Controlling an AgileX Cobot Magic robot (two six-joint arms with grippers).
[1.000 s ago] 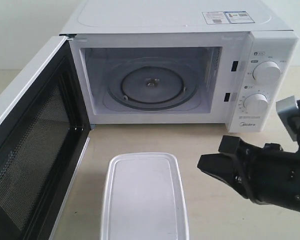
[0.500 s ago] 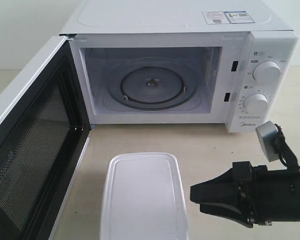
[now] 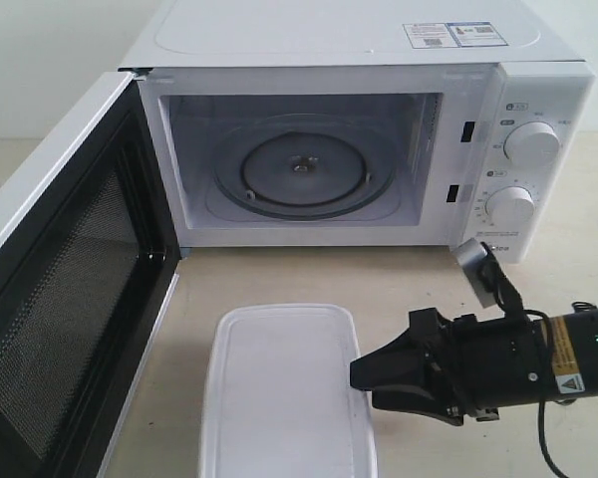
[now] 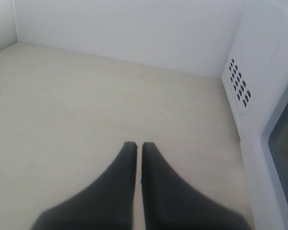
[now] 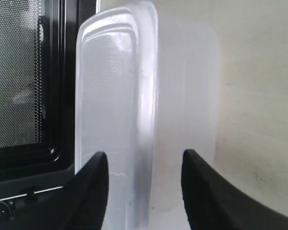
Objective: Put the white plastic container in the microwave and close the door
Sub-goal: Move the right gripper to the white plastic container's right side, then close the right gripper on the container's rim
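Observation:
The white plastic container (image 3: 284, 388) lies lidded on the table in front of the microwave (image 3: 538, 100). The door (image 3: 60, 289) stands swung wide to the left, and the glass turntable (image 3: 299, 169) inside is bare. My right gripper (image 3: 364, 386) is low at the container's right side, open, its tips level with the container's edge. In the right wrist view the container (image 5: 182, 96) fills the space ahead of the open right gripper (image 5: 145, 154), with the door's mesh window (image 5: 14, 72) behind. My left gripper (image 4: 138, 144) is shut and empty over bare table.
A white panel with vent holes (image 4: 240, 86) stands beside the left gripper. The microwave's two knobs (image 3: 531, 142) face the front, above the right arm. The open door takes up the table's left side. A pale wall runs behind.
The right gripper has dropped and moved left, from below the microwave's knobs down to the container's right edge. Its jaws have gone from shut to open.

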